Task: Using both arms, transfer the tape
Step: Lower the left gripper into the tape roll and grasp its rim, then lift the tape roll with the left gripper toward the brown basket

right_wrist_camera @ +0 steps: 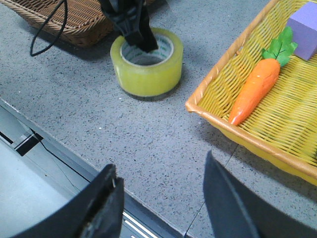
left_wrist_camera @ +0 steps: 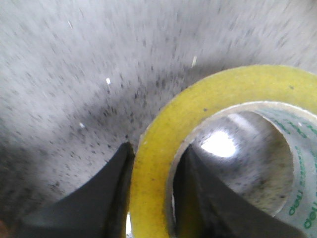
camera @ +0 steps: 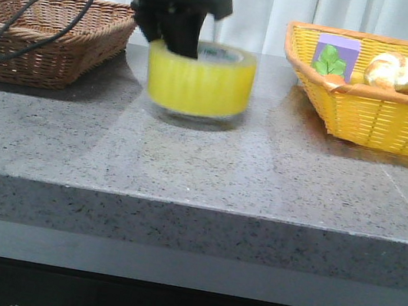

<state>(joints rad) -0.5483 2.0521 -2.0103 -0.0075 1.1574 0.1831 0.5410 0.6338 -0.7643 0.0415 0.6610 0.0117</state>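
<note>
My left tool (camera: 178, 31) sits in the upper middle of the front view, just left of centre, and it is clamped on the tape (camera: 199, 79). One finger (left_wrist_camera: 91, 198) presses the outside of the yellow wall, the other (left_wrist_camera: 208, 203) stands inside the pale core, as my left wrist view shows at the lower part of the frame. The roll fills the right half of that view, its core carrying small green print.

In the front view the tape lies in the middle of the grey speckled surface (camera: 201, 168), between the two baskets, its open ring facing up. It looks slightly blurred there, and I cannot tell whether its base is touching the surface or just off it. The brown wicker basket (camera: 48, 31) lies at the upper left of the frame, the yellow basket (camera: 376, 95) at the upper right.

My right tool (right_wrist_camera: 163, 208) shows at the bottom of the right wrist view, its fingers spread wide with nothing between them, well apart from the tape (right_wrist_camera: 148, 67), which sits in the upper middle of that frame. There I also see my left tool (right_wrist_camera: 133, 27) gripping the roll's rim from above. On the right of that frame the yellow basket (right_wrist_camera: 218, 94) holds an orange toy carrot (right_wrist_camera: 255, 84) with green leaves, and a purple block (right_wrist_camera: 303, 27) in the upper right corner.
</note>
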